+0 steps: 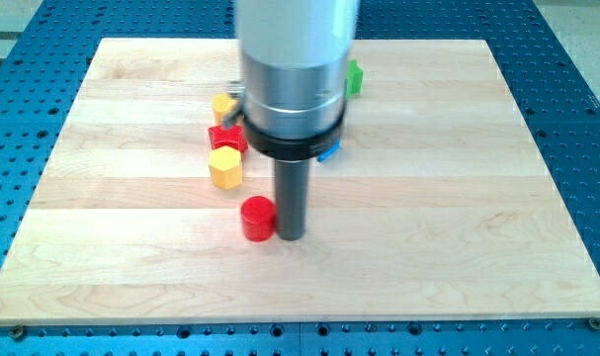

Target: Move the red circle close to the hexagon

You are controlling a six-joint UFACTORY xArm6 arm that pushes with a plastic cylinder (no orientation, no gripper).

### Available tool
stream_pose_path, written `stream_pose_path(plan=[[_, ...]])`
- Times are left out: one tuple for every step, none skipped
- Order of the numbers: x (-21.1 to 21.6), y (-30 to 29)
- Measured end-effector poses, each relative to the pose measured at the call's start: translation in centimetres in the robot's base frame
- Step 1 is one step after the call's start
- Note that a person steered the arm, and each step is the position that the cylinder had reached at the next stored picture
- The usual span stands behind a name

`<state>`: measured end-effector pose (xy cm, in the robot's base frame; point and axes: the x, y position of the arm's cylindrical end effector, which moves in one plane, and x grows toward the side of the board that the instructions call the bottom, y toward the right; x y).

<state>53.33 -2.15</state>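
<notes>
The red circle (258,219) is seen on the wooden board (458,198), a little below the board's middle and to the view's left of the rod. My tip (290,236) is set just beside the circle on its right side, touching it or nearly so; real contact cannot be confirmed. No claw is fitted, so nothing can be reported as apart, together or clamped: only a plain rod is carried. The yellow hexagon (225,168) lies near, above and slightly left of the circle, with a red star (226,137) touching its top and another yellow block (223,106) beyond that. A green block (354,77) and a blue block (328,151) are partly hidden behind the arm. Little of the task is judged to be left: a short push up and left. Trouble could be caused by the tip's place: from the right side, a straight push would send the circle leftward past the hexagon, not toward it. If contact is made off-centre, the round block may slip around the rod. Too long a push would knock the hexagon into the star.
</notes>
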Motion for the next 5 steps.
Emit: stream_pose_path(plan=[[0.0, -2.4], [1.6, -2.1], [5.5, -3.3], [6.1, -6.7], [2.1, -6.7]])
